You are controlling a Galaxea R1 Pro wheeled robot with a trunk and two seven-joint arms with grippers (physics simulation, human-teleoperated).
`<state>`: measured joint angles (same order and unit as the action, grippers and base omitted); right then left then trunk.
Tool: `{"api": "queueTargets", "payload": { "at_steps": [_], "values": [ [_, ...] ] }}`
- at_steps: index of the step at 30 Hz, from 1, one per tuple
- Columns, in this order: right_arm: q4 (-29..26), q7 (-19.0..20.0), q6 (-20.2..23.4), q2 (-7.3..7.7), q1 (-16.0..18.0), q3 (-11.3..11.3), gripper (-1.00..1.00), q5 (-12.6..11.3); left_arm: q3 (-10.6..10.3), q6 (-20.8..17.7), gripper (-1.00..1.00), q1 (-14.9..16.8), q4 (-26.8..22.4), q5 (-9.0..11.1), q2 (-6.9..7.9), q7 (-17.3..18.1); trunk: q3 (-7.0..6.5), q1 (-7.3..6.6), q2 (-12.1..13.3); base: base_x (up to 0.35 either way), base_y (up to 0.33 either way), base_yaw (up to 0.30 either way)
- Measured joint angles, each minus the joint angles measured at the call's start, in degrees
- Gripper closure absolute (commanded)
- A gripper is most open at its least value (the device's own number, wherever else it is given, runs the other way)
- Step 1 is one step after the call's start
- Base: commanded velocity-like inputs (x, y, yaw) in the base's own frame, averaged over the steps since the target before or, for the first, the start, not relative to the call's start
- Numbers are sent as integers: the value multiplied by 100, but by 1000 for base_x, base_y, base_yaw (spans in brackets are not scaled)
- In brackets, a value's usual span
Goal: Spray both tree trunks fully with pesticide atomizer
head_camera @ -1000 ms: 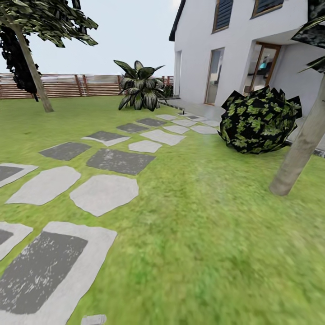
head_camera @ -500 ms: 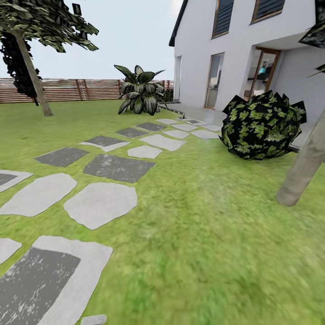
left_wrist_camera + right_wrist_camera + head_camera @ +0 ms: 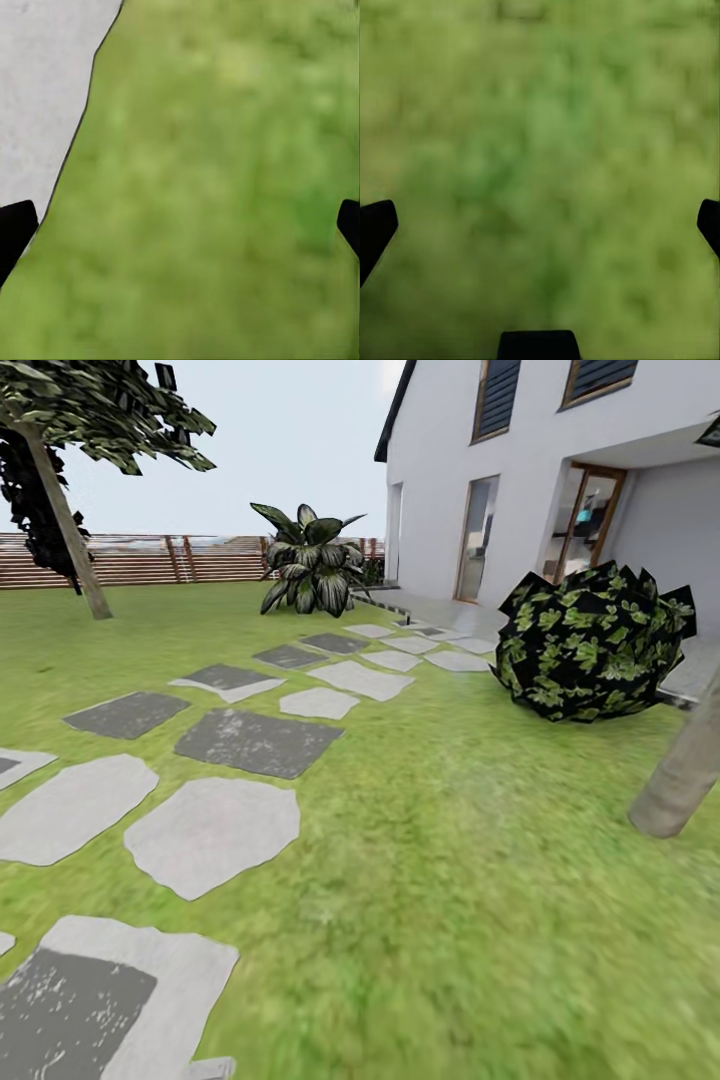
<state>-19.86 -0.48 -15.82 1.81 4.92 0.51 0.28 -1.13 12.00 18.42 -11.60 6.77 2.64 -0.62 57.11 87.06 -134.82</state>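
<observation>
Both pincers hang released over the floor, left pincer, right pincer; leaning tree trunk stands nearby. No atomizer spotted; driving on risks passing it

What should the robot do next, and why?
Probably keep rolling and looking around for the spray bottle. Both claws, left and right, are open over bare grass with nothing between their tips. The near tree trunk and far tree stand ahead, but there is nothing to spray them with yet.
</observation>
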Motion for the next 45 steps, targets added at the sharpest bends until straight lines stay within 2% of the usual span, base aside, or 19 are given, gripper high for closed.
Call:
{"api": "queueTargets", "payload": {
  "at_steps": [45],
  "values": [
    [0,-5,0,-1,0,-7,-100,7,-1,4,-100,-2,0,0,0,0,0,0,0,338,0,0]
  ]
}}
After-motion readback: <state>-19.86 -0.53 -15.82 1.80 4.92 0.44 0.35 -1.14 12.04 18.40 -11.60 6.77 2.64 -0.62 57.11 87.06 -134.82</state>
